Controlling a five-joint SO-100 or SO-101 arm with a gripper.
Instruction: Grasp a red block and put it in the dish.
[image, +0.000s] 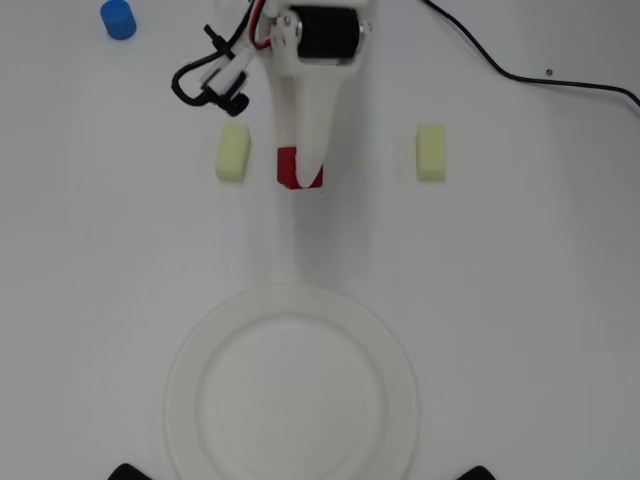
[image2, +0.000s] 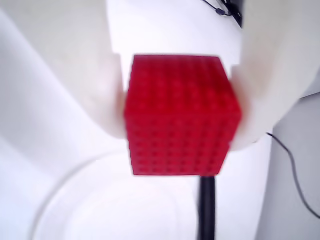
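Your gripper (image2: 181, 115) has the red block (image2: 180, 116) pinched between both white fingers

In your overhead view the red block (image: 292, 170) sits up-frame of the dish (image: 291, 303), well apart from it, partly covered by the white finger (image: 308, 125). One pale yellow block (image: 233, 152) lies up and left of the dish, another (image: 431, 152) up and right, the blue cylinder (image: 118, 19) far up-left. In your wrist view the dish's rim (image2: 65, 182) curves below the block
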